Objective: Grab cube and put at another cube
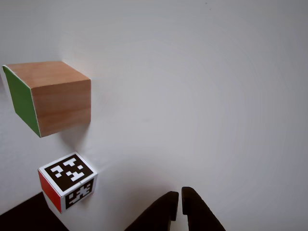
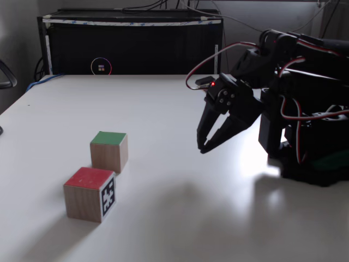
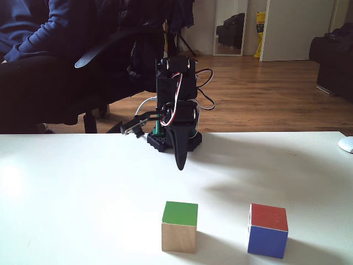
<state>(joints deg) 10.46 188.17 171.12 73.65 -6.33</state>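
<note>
White and matte, the bench (image 2: 180,218) is set before a dark cabinet (image 2: 131,46) in a fixed view, while wooden flooring and a seated person (image 3: 38,61) on an office chair are seen behind it in another fixed view. The cube (image 2: 109,151), plain light wood with a green face turned upward, is placed on the bench, well apart from the arm. Another cube (image 2: 89,194), red on top with black-and-white marker patterns on a side, is set beside it; a gap wider than a cube is seen between the two, so they are not touching.

The gripper (image 2: 203,147) is held above the bench, pointed down, with nothing between its fingers. Its tips are brought nearly together, only a thin slit being left between them in the other view (image 1: 179,202).

The cube is judged to be rigid and fairly light, as solid or hollow wood would be, and not fragile. Its smooth, flat faces could prove slippery under hard fingers, so a square grip is called for. Hold is best taken on two opposite wooden side faces, near mid-height, with the fingers spread wider than the cube beforehand. The sides facing away from another cube need not be preferred, since the gap leaves room for a finger.
</note>
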